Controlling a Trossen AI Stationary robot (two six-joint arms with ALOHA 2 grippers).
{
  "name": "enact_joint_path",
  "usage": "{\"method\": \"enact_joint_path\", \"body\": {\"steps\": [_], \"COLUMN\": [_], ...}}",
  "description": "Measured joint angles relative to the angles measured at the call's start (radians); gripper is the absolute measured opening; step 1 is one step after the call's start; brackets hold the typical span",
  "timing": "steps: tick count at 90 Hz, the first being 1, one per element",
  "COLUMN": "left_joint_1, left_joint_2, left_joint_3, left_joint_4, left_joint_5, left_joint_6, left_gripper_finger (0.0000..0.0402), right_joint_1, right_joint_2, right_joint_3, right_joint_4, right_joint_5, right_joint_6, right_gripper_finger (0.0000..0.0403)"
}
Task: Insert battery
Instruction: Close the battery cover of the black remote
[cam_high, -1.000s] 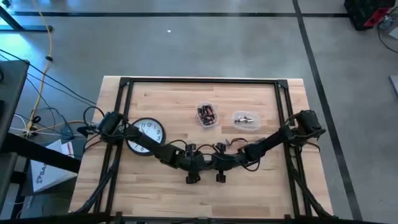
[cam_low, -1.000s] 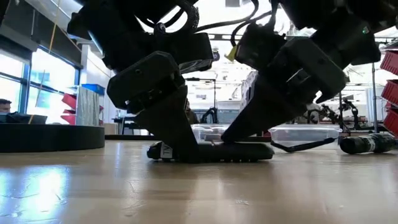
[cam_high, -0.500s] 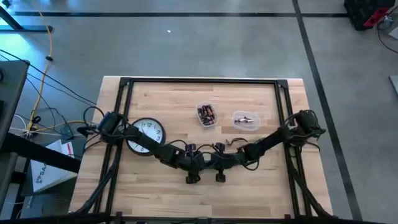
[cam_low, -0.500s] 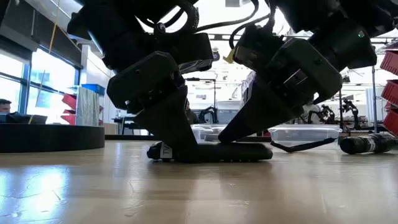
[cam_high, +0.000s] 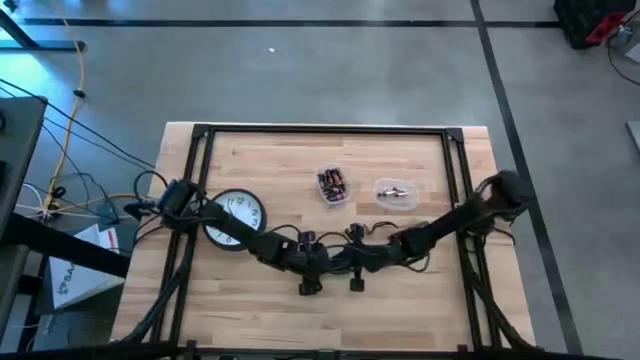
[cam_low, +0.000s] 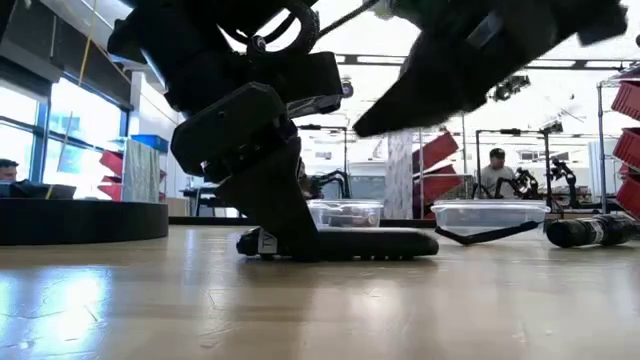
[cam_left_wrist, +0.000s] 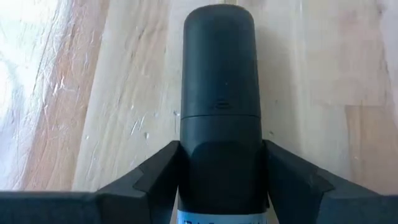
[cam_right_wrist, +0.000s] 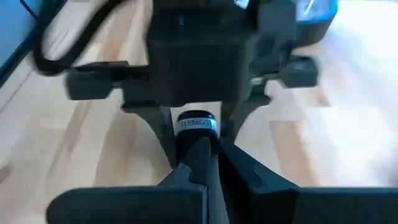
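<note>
The black oblong plastic remote (cam_left_wrist: 217, 106) lies flat on the wooden table (cam_high: 260, 310), its back cover apparently closed, so insertion looks near done. The left gripper (cam_left_wrist: 219, 163) clamps its near end between both fingers. The right gripper (cam_right_wrist: 210, 163), fingers together and empty, hangs above it.

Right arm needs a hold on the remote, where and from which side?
Likely the free end. The remote lies flat on the table, and the left gripper clamps its long sides at one end. The right gripper, shut, has lifted off. Come down from above, fingers across the narrow width, well clear of the left fingers.
</note>
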Motion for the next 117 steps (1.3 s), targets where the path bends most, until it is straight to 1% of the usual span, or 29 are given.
{"method": "enact_joint_path", "body": {"steps": [13, 17, 23, 30, 36, 42, 52, 65, 75, 82, 89, 100, 111, 117], "left_joint_1": [-0.005, -0.009, -0.015, -0.021, -0.027, -0.027, -0.027, -0.019, -0.006, 0.006, 0.022, 0.052, 0.074, 0.085], "left_joint_2": [-0.008, -0.009, -0.009, -0.009, -0.009, -0.009, -0.009, -0.009, -0.009, -0.009, -0.009, -0.009, -0.009, -0.009], "left_joint_3": [0.000, 0.000, 0.007, 0.028, 0.047, 0.059, 0.076, 0.107, 0.127, 0.135, 0.136, 0.136, 0.136, 0.136], "left_joint_4": [0.002, 0.008, 0.000, 0.017, 0.053, 0.071, 0.078, 0.081, 0.084, 0.083, 0.082, 0.090, 0.153, 0.206], "left_joint_5": [-0.021, -0.021, -0.019, 0.005, 0.042, 0.076, 0.100, 0.111, 0.118, 0.118, 0.119, 0.136, 0.201, 0.238], "left_joint_6": [0.012, 0.019, 0.028, 0.050, 0.072, 0.091, 0.097, 0.115, 0.137, 0.151, 0.153, 0.158, 0.153, 0.150], "left_gripper_finger": [0.0186, 0.0184, 0.0181, 0.0177, 0.0175, 0.0175, 0.0174, 0.0174, 0.0173, 0.0173, 0.0173, 0.0173, 0.0173, 0.0173], "right_joint_1": [0.052, 0.077, 0.121, 0.185, 0.235, 0.275, 0.311, 0.326, 0.325, 0.329, 0.330, 0.329, 0.317, 0.309], "right_joint_2": [-0.127, -0.171, -0.237, -0.295, -0.307, -0.300, -0.264, -0.204, -0.169, -0.162, -0.162, -0.162, -0.156, -0.145], "right_joint_3": [-0.001, -0.001, -0.001, 0.000, 0.000, -0.001, 0.004, 0.004, 0.004, 0.004, 0.004, 0.004, 0.004, 0.004], "right_joint_4": [-0.110, -0.149, -0.223, -0.298, -0.345, -0.353, -0.313, -0.304, -0.311, -0.300, -0.282, -0.287, -0.378, -0.443], "right_joint_5": [0.021, 0.050, 0.130, 0.264, 0.359, 0.405, 0.413, 0.405, 0.370, 0.343, 0.337, 0.301, 0.309, 0.332], "right_joint_6": [-0.023, -0.023, -0.027, -0.049, -0.077, -0.113, -0.203, -0.290, -0.367, -0.440, -0.487, -0.513, -0.518, -0.521], "right_gripper_finger": [0.0000, 0.0000, 0.0000, 0.0000, 0.0002, 0.0009, 0.0041, 0.0109, 0.0159, 0.0182, 0.0192, 0.0194, 0.0194, 0.0194]}}
